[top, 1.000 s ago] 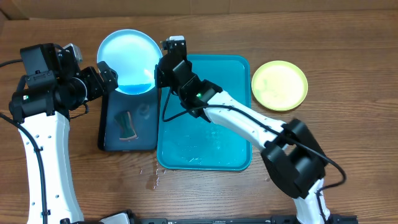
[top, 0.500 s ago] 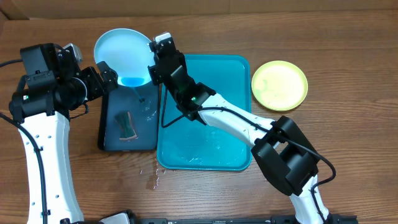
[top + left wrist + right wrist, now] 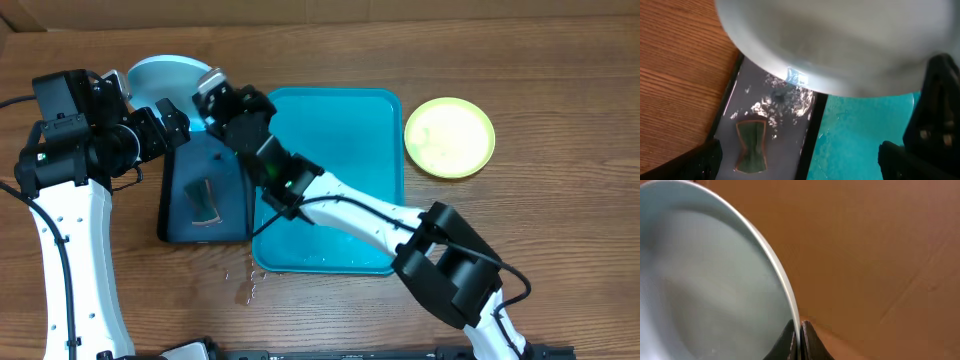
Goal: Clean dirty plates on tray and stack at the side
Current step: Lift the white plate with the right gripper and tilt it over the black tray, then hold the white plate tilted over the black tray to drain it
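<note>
1. Left arm (image 3: 72,235): the white link runs up the left side from the bottom edge. The chunky black wrist on top is bent in toward the middle.
2. Left gripper (image 3: 182,124): points right, jaws spread wide apart.
3. Right arm (image 3: 365,208): stretched way out on a diagonal, black base joint at lower right, white forearm reaching to the upper left.
4. Right gripper (image 3: 799,334): fingers pinched tight on the rim of the light blue round plastic plate (image 3: 160,72), just beside the left gripper.
</note>
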Available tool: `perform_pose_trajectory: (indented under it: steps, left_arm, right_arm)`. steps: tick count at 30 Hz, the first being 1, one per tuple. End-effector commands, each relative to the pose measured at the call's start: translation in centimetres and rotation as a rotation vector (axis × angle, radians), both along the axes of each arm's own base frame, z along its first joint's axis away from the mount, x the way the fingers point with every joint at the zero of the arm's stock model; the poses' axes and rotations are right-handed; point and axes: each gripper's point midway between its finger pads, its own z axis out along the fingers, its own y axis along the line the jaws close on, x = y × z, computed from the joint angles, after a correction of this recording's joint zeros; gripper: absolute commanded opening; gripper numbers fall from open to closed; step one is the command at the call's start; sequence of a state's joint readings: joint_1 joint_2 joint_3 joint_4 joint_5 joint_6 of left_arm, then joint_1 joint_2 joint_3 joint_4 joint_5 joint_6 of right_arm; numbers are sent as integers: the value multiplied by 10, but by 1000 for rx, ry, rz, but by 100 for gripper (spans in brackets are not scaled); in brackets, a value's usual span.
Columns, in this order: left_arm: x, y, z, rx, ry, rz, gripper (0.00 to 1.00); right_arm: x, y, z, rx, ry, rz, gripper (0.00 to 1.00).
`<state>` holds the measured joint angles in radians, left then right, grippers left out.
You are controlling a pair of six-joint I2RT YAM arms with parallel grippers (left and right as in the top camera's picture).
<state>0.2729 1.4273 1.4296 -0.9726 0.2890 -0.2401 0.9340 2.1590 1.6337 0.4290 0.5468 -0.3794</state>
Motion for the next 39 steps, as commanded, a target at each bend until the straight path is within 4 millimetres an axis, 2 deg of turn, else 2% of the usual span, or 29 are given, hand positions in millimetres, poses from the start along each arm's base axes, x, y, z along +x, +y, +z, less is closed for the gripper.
perform_pose_trajectory:
  steps: [1,6,18,29,39]
  left_arm:
    - [2,-1,1,-17,-4,1,100]
    - [2,-1,1,-17,-4,1,100]
    - [2,-1,1,-17,-4,2,100]
    - [2,-1,1,-17,-4,1,100]
    - [2,-1,1,-17,-4,1,100]
  right_arm:
    - [-4,-20,56,-22,-125,-113,4]
    - [-10,-23,68,-42,-174,-150,4]
    - [-26,-12,85,-64,-244,-134,4]
    - [-35,-18,106,-80,-326,-192,4]
    - [-36,-22,111,-55,-334,-208,4]
